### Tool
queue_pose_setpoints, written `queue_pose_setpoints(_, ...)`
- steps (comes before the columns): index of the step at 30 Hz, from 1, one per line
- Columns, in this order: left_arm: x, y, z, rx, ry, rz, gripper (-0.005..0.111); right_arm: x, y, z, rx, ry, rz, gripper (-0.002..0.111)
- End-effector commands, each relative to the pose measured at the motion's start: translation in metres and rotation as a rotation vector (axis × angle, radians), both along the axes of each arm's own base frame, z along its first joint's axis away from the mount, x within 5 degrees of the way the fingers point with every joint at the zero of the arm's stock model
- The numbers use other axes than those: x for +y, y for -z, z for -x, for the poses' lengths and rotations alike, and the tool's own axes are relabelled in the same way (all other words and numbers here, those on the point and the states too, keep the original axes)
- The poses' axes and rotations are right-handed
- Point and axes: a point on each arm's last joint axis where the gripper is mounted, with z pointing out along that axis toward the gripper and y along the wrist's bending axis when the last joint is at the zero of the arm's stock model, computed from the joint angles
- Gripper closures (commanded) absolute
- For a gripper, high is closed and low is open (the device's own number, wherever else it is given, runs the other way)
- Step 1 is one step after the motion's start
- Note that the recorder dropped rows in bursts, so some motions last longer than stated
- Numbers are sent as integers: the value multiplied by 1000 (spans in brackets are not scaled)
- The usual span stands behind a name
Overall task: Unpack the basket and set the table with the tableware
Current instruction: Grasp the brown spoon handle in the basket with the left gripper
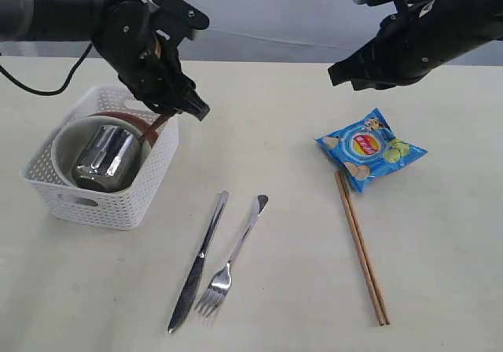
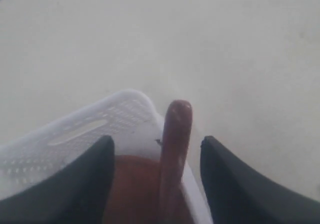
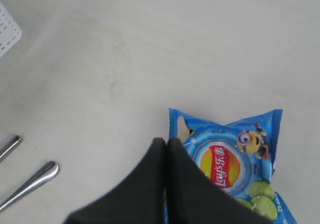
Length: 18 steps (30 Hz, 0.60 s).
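The white basket (image 1: 102, 207) stands at the left of the table (image 1: 299, 305). It holds the cream bowl (image 1: 67, 144), the steel cup (image 1: 106, 159) lying in the bowl, and the reddish-brown plate (image 1: 118, 116) on edge behind them. The dark red spoon (image 1: 159, 124) leans over the basket's far right rim. My left gripper (image 1: 177, 110) is open, its jaws wide on either side of the spoon's handle (image 2: 176, 134) without touching it. The knife (image 1: 198, 262), fork (image 1: 232, 262) and chopsticks (image 1: 361, 250) lie on the table. My right gripper (image 1: 336, 75) hangs shut and empty.
A blue chip bag (image 1: 371, 149) lies by the far end of the chopsticks, right under the shut right gripper (image 3: 166, 141) in the right wrist view. The knife and fork handles (image 3: 30, 184) and a basket corner (image 3: 7, 29) show at that view's edge.
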Motion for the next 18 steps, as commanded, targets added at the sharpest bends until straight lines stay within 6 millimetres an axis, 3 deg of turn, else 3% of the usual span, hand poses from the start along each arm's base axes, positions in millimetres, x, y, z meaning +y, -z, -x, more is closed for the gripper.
queue_pose_setpoints(1,13,0,-6,51,-14,63,57,-2,2,-1,-5,11,-5,109)
queue_pose_setpoints(18,11,12,-9,79,3,81,57,-2,1,-3,-20,17,-9,109)
